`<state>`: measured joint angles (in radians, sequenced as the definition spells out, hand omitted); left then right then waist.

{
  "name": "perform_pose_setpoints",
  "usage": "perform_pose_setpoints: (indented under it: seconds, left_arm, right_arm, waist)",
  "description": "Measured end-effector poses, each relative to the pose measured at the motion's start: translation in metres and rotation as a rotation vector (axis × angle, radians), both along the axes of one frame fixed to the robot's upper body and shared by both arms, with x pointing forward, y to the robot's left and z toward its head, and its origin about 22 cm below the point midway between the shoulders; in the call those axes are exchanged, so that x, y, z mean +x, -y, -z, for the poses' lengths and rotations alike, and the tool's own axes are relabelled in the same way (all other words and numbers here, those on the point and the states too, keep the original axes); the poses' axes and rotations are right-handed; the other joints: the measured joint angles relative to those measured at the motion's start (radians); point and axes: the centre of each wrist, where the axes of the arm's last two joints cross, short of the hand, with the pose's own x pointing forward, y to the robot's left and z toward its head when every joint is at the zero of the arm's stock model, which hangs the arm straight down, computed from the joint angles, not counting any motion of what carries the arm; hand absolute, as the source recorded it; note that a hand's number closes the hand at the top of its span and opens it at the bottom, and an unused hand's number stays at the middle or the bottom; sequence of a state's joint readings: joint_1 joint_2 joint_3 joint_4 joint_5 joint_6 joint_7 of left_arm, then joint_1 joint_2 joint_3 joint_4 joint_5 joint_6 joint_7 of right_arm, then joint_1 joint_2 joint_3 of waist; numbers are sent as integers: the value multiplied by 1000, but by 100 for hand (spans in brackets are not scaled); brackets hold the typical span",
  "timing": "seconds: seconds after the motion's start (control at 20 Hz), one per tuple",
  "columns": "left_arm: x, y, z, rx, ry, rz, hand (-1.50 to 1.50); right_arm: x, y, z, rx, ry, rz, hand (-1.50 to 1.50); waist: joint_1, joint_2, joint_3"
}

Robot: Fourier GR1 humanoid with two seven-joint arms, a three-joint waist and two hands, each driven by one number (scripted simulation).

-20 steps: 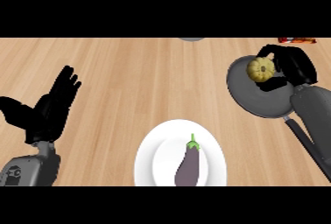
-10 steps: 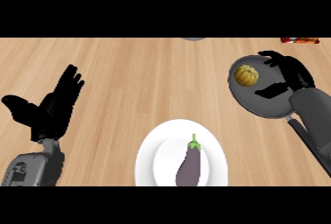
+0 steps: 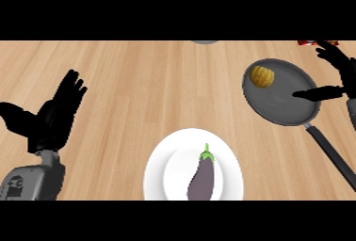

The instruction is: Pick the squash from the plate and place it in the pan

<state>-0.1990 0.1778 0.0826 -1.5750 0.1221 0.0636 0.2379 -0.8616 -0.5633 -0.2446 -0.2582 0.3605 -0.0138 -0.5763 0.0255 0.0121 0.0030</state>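
You see the squash (image 3: 262, 76) lying in the pan (image 3: 285, 101) at two o'clock; right hand (image 3: 336, 75) fingers spread, holding nothing; left hand (image 3: 50, 116) open at nine

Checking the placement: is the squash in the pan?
Yes. The squash lies inside the pan, free of the right robot hand.

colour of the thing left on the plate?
Dark purple eggplant with a green stem, head view.

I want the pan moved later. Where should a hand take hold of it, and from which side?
Grip the pan by its long dark handle, which runs toward the lower right, clear of the squash. Probably best from the right, where the right hand is.
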Motion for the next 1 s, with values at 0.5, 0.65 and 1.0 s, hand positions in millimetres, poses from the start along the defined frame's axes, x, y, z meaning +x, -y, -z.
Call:
perform_pose_setpoints:
  seconds: [0.5,0.65,1.0]
  left_arm:
    - [-2,0,4,-3,-2,-5,0]
    - [0,1,1,-3,-4,-7,0]
    - [-1,-1,0,3,-1,-4,0]
  right_arm:
    - [-66,105,-16,336,36,-52,-150]
    - [-85,125,-21,339,15,-48,-150]
    - [-113,144,-11,312,9,-8,-150]
  waist:
    - [-9,0,1]
    - [-7,-1,1]
    - [-5,-1,1]
